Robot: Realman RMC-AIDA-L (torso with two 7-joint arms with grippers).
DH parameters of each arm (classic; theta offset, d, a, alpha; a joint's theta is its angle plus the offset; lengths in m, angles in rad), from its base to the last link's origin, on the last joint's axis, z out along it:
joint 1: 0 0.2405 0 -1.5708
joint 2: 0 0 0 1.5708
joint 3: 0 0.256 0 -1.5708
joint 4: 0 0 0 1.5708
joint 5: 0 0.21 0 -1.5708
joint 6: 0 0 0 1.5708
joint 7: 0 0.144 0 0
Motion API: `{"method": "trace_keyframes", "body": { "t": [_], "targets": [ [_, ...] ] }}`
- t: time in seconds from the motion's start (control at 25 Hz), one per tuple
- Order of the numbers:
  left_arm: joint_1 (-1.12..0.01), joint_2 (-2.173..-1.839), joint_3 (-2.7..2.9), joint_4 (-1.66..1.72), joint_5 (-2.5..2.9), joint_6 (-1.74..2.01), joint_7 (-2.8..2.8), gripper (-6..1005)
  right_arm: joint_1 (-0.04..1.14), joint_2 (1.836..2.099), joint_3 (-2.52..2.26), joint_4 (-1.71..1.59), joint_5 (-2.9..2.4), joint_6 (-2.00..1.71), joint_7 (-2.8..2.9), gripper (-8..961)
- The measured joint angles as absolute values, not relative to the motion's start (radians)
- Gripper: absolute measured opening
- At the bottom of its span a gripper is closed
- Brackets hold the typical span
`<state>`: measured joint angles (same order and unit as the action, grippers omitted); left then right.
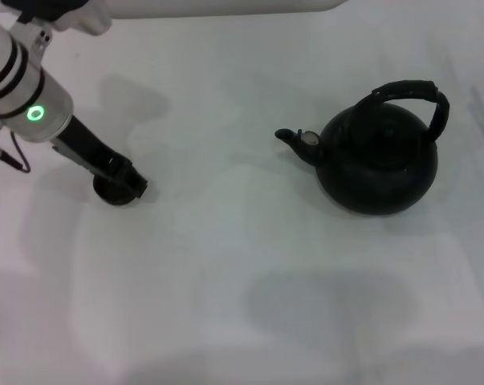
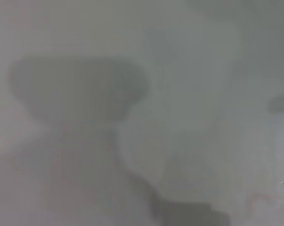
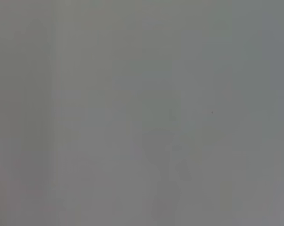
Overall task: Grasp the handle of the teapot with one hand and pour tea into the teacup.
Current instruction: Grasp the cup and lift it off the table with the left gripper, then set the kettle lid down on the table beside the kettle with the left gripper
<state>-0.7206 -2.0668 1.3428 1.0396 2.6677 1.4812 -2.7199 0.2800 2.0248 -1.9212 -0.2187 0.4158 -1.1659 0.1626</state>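
One left end effector [image 1: 129,183] over low teacup [image 1: 113,193], grip unclear; round matte teapot [image 1: 378,160] apart.

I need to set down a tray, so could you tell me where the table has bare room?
The wide stretch between the teacup and the teapot is bare, as is the whole near side of the table. It is crowded only at the left gripper, which hangs right over the teacup.

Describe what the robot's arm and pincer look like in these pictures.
Only the left arm shows, in the head view: a white cylinder with black bands and a glowing green ring light. A thin dark cable hangs beside it. A slimmer black link leads to the black left pincer. The right arm is out of view.
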Motion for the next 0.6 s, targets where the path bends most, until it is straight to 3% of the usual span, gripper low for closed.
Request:
{"method": "trace_keyframes", "body": {
  "t": [0.6],
  "targets": [
    [-0.831,-2.079,1.612,1.053,2.528,1.402,-2.728,699,0.285,2.023,-1.92,-0.226,0.416,-1.17,0.163,865]
  ]
}}
